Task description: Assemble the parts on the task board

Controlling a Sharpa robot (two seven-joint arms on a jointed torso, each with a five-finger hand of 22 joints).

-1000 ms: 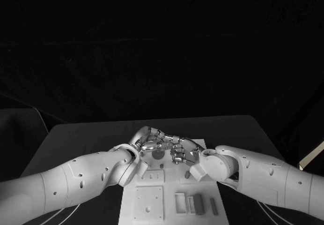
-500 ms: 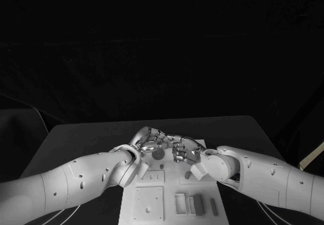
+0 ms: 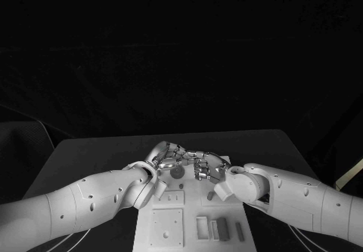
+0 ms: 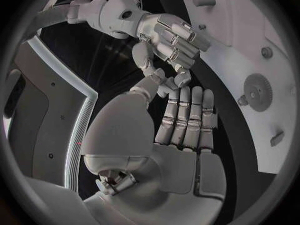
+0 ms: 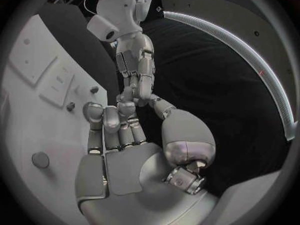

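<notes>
Both hands meet over the far end of the white task board (image 3: 227, 210). My left hand (image 3: 167, 158) keeps its fingers (image 4: 187, 116) straight and side by side, with the thumb reaching out to touch the right hand's curled fingers (image 4: 167, 39). My right hand (image 3: 205, 167) bends its fingers (image 5: 107, 116) over the board (image 5: 34, 120), and the left hand's fingers (image 5: 137, 67) come down to them. No part shows between the fingertips. Three grey parts (image 3: 219, 229) lie near the board's near right corner.
A square plate (image 3: 167, 226) sits on the board's near left. A gear-like disc (image 4: 256, 85) and a peg (image 4: 204, 1) stand on the board (image 4: 250, 40). A round part (image 5: 40, 159) lies beside my right palm. Black table (image 3: 91, 152) surrounds the board.
The right hand's fingers have edged slightly to the right. The left hand has hardly moved.
</notes>
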